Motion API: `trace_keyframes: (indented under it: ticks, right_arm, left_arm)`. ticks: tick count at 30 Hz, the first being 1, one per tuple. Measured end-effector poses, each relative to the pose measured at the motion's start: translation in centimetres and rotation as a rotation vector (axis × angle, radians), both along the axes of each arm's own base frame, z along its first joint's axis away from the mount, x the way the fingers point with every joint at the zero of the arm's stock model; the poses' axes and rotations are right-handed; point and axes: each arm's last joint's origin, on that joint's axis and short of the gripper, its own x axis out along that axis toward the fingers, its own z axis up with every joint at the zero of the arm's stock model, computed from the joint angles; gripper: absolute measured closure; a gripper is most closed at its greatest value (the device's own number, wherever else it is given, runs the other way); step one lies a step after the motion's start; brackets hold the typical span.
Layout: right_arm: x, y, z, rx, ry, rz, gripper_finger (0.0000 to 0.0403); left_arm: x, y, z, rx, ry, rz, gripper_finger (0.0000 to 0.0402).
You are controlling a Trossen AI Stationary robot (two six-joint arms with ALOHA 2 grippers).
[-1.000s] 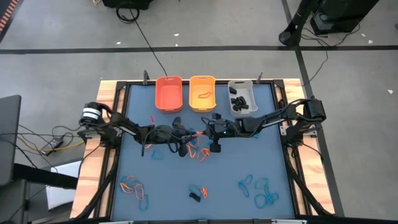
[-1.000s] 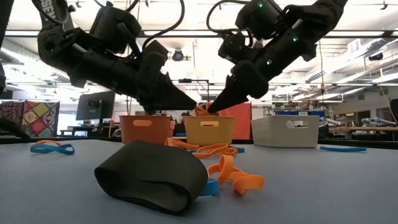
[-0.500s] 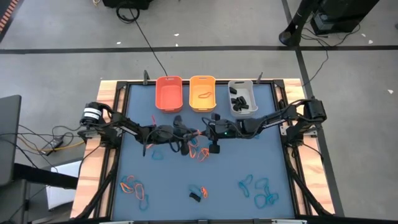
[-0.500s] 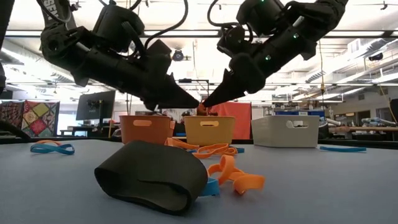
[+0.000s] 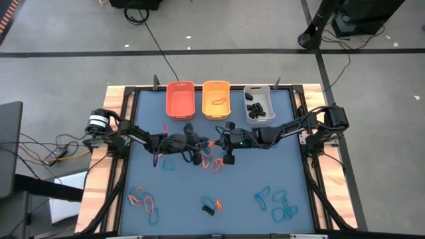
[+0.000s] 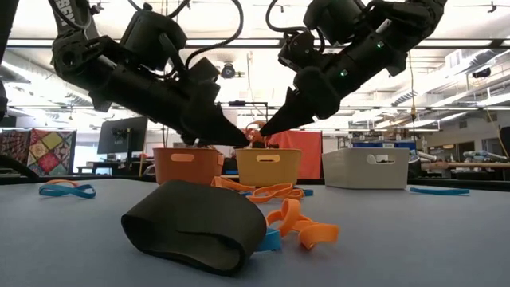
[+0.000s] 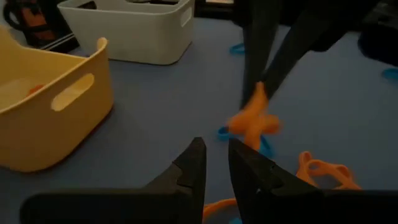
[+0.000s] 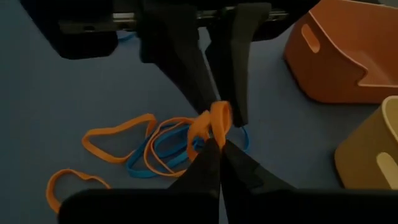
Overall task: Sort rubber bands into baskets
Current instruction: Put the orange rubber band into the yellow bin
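My right gripper (image 5: 214,142) hangs above the table's middle, shut on an orange rubber band (image 8: 216,121), which also shows in the low view (image 6: 255,132). My left gripper (image 7: 215,148) faces it from the table's left, open and empty, its tips just short of the band. Loose orange and blue bands (image 5: 212,163) lie on the blue mat beneath them. At the far edge stand the orange basket (image 5: 180,99), the yellow-orange basket (image 5: 216,98) with an orange band inside, and the grey-white basket (image 5: 259,103) with black bands inside. My right gripper pinches the orange band at its fingertips (image 8: 210,155); the bunched loop (image 8: 219,117) sticks out past them. The fingers slant down from the table's right. The band is lifted clear of the mat and of the bands below.
A big black band (image 6: 195,223) lies near the front edge by an orange one. More orange and blue bands lie at the front left (image 5: 143,199), blue ones at the front right (image 5: 275,202), and one blue by the left arm (image 5: 166,163).
The two grippers' tips came together at the orange band above the mat. My left gripper has since drawn back a little toward the table's left and down. The band stays at my right gripper's tips, clear of the mat.
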Motion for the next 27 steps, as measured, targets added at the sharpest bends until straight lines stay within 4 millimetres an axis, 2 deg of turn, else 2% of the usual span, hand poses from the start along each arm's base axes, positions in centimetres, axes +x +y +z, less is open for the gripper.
trace_keyframes:
  ticks: [8,11,15,18,24,27]
  right_arm:
    - [0.1,-0.2,0.2,-0.027,-0.022,-0.039,0.0395]
    - [0.3,-0.9,0.6,-0.118,-0.058,-0.115,0.0395]
    - [0.4,-3.5,1.5,-0.303,-0.095,-0.269,0.0395]
    - [0.3,-6.2,1.8,-0.319,-0.102,-0.309,0.0395]
    - [-0.6,-11.8,2.0,-0.154,-0.068,-0.388,0.0388]
    - [-1.2,-13.7,2.0,-0.023,-0.066,-0.389,0.0368]
  left_arm:
    - [0.1,-0.1,0.3,-0.012,-0.035,-0.029,0.033]
    - [0.2,-0.2,0.4,-0.02,-0.041,-0.069,0.033]
    - [0.2,-0.2,0.3,-0.032,-0.039,-0.063,0.033]
    - [0.1,-0.2,0.3,-0.047,-0.036,-0.051,0.033]
    - [0.1,-0.1,0.1,-0.047,-0.019,-0.027,0.033]
    - [0.0,-0.1,0.0,-0.064,-0.016,-0.018,0.033]
